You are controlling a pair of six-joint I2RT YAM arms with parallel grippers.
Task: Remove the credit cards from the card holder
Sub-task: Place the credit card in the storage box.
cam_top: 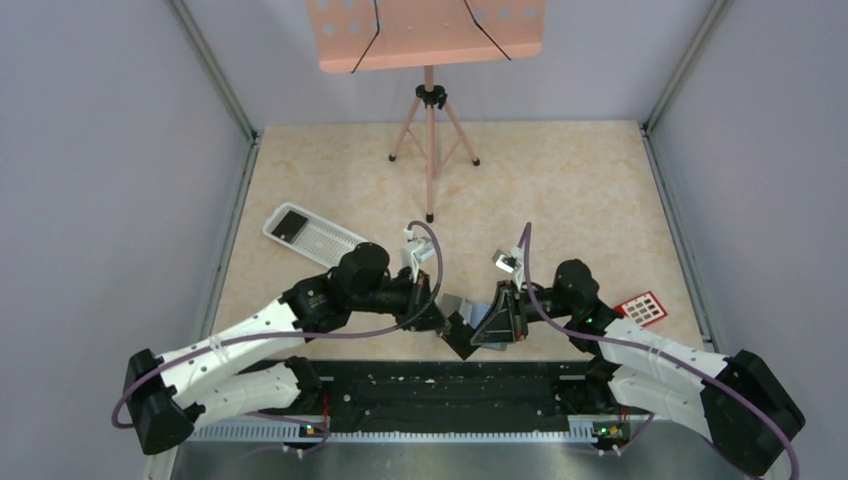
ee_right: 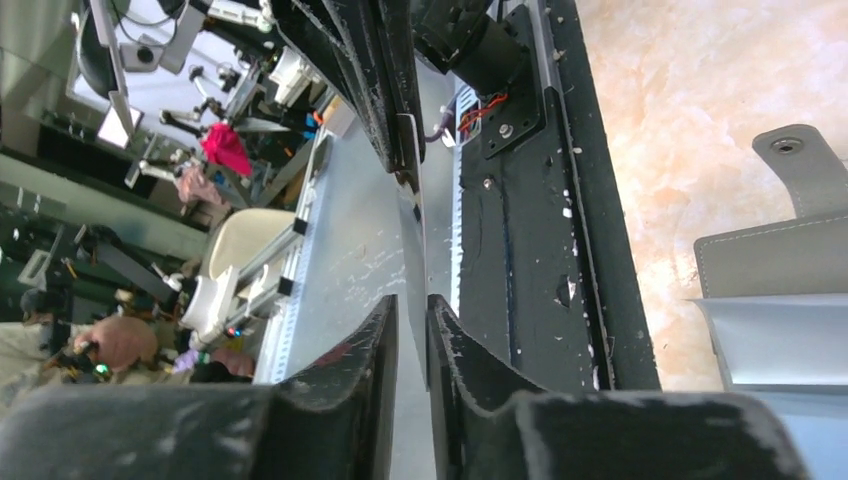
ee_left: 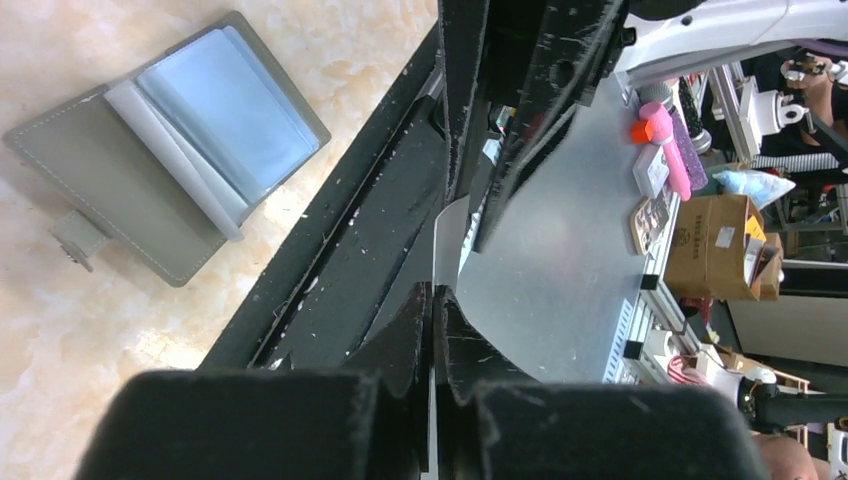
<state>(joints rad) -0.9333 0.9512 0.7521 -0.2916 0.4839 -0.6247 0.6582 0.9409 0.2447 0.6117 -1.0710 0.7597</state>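
The grey card holder [ee_left: 170, 140] lies open on the table, its bluish sleeves up; it also shows at the edge of the right wrist view [ee_right: 775, 300] and as a grey patch between the arms [cam_top: 452, 304]. A thin black credit card [ee_left: 447, 235], seen edge-on, hangs over the card holder. My left gripper [ee_left: 433, 290] is shut on one end of it. My right gripper [ee_right: 412, 300] has its jaws slightly apart around the other end of the card [ee_right: 415, 270], with a gap on one side. The two grippers meet near the table's front edge [cam_top: 470, 335]. A red credit card [cam_top: 641, 307] lies on the table to the right.
A white ribbed tray [cam_top: 313, 236] holding a dark flat item sits at the back left. A tripod stand [cam_top: 430, 150] with a pink board stands at the back centre. The black base strip [cam_top: 440, 385] runs along the near edge. Grey walls close in both sides.
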